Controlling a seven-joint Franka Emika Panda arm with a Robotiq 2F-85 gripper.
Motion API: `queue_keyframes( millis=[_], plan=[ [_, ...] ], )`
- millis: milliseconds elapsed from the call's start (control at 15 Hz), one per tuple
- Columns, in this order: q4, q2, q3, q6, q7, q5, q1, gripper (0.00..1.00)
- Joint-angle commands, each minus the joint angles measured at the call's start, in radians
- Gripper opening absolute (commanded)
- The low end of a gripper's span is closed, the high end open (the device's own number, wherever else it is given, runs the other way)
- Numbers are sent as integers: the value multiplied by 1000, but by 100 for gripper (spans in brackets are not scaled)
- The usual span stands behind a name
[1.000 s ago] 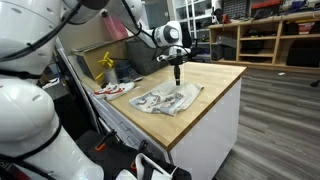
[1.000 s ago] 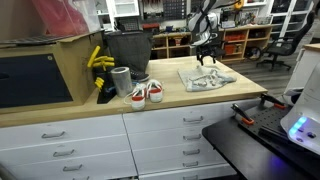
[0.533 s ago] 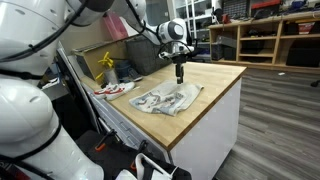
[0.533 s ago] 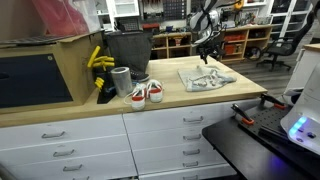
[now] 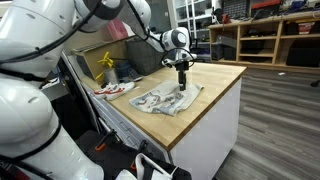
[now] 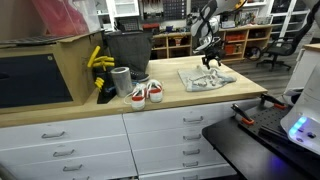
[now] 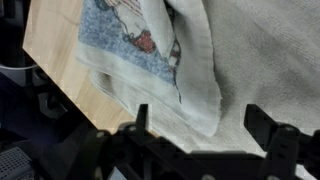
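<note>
Pale cloth, crumpled, with a printed patch showing in the wrist view, lies mid-frame on the wooden countertop in both exterior views. My gripper hangs at the cloth's upper right edge, jaws spread wide, nothing pinched; I cannot tell whether it touches. Red-and-white sneakers sit side by side, left of the cloth. A black bin stands above them in the frame.

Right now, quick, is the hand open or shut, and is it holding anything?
Hand: open, holding nothing, its fingers spread over the printed cloth; whether they touch it cannot be told.
</note>
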Motion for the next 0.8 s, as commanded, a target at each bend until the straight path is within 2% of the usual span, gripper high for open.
queue_keyframes(
  millis=[0,133,600,667,733],
  plan=[
    [40,19,1,-37,-10,-19,-1,70],
    [46,25,1,-45,-9,-22,-2,61],
    [88,40,3,-118,-7,-25,1,7],
    [95,39,3,-126,-6,-25,2,1],
    [103,39,3,-132,-5,-25,2,0]
  ],
)
